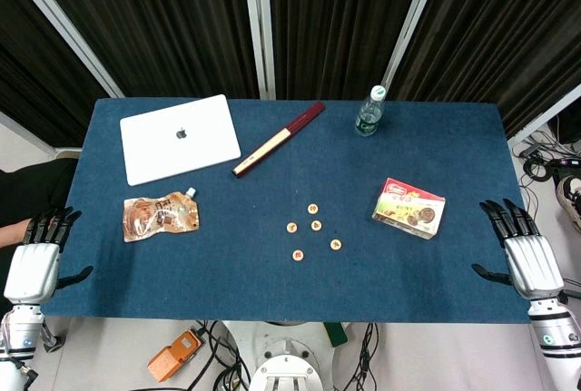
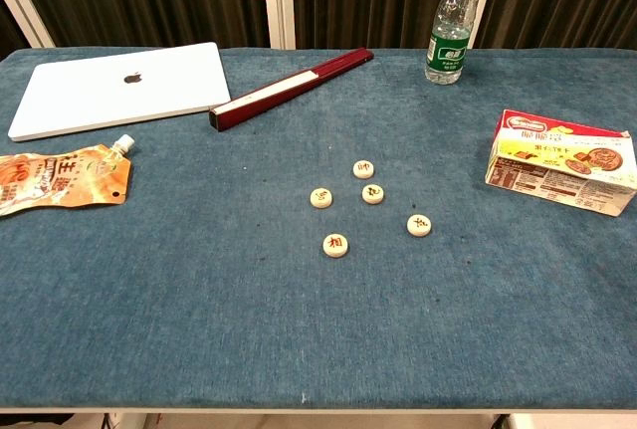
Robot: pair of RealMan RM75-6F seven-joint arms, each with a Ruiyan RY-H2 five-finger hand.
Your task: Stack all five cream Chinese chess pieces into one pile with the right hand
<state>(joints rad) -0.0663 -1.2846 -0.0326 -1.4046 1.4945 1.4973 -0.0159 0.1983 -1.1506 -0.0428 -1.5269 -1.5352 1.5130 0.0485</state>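
Right hand [image 1: 531,259] apart from chess pieces [image 2: 372,193]

Robot lab or test cell: black curtain backdrop [image 1: 182,19], blue felt-covered table [image 1: 272,282], loose cables on floor [image 1: 545,151], orange pedal [image 1: 172,355].

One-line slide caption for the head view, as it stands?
Five cream chess pieces lie unstacked on the blue table; left hand and right hand hover open at its edges.
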